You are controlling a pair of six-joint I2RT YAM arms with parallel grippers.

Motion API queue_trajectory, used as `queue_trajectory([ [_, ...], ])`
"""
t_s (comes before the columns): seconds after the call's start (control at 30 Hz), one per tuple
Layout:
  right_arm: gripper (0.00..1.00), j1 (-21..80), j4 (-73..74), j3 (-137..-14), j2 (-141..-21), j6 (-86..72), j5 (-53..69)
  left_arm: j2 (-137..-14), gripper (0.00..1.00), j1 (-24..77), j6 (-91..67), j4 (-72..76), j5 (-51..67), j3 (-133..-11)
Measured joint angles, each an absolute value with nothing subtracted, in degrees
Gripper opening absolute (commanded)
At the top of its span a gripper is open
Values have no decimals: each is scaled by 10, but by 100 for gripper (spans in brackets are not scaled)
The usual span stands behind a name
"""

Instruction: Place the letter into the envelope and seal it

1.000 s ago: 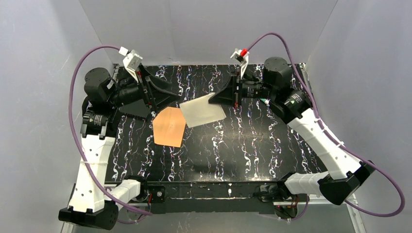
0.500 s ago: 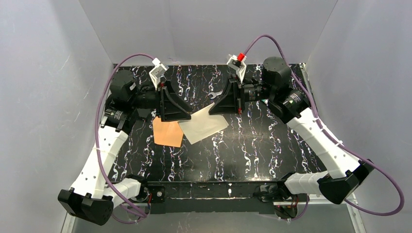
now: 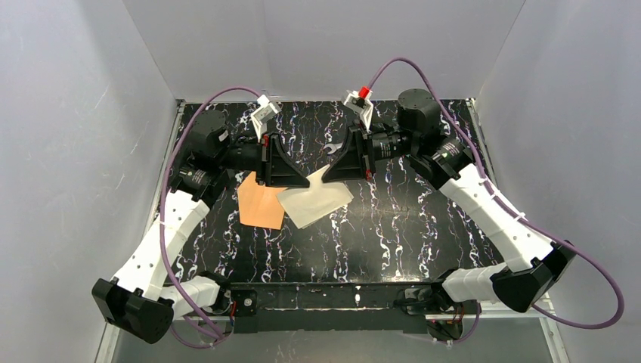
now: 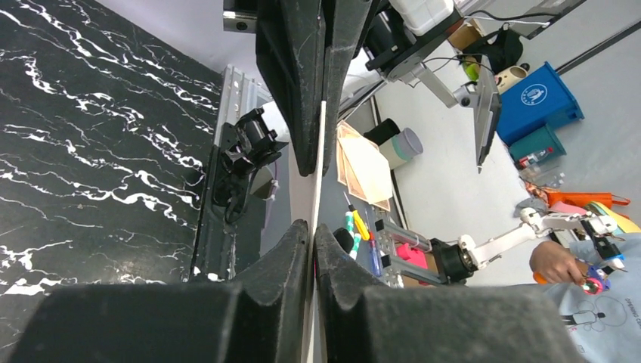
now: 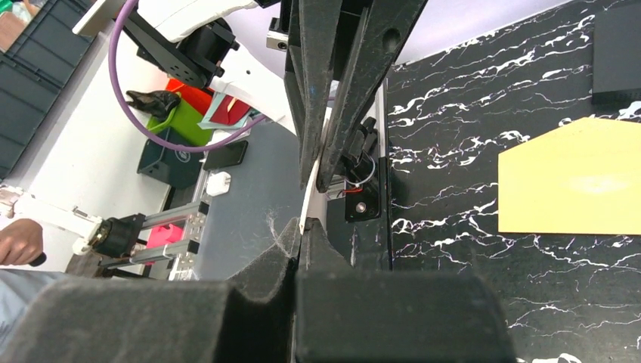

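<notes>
As I work across the counter (image 3: 393, 227), I judge the letter (image 3: 317, 200) should travel toward 9 o'clock under even tension, leading edge low, since the envelope (image 3: 257, 208) looks no larger than it. Pale cream and flat, the letter sits toward 7 o'clock of centre, one corner overlapping that orange-brown envelope at its 9 o'clock. My left gripper (image 3: 291, 180) and right gripper (image 3: 332, 172) are each clamped on its far edge, at 11 and 1 o'clock.
</notes>
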State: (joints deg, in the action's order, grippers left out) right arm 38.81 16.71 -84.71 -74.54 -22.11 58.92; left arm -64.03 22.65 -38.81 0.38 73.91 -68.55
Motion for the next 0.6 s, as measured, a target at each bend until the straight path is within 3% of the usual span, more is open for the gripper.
queue_trajectory([
  [0.13,1,388,175,-851,-748,-222,587,-641,0,227,-370,-16,735,-686],
  [0.17,11,389,175,-851,-748,-225,587,-641,0,226,-366,-18,734,-686],
  [0.27,71,390,159,-850,-748,-252,584,-641,0,226,-359,-21,726,-686],
  [0.33,86,391,126,-841,-740,-276,560,-639,0,226,-353,-31,708,-686],
  [0.4,92,391,83,-811,-715,-297,512,-636,0,227,-351,-38,684,-686],
  [0.6,93,391,-53,-654,-585,-399,303,-627,0,227,-423,12,576,-686],
])
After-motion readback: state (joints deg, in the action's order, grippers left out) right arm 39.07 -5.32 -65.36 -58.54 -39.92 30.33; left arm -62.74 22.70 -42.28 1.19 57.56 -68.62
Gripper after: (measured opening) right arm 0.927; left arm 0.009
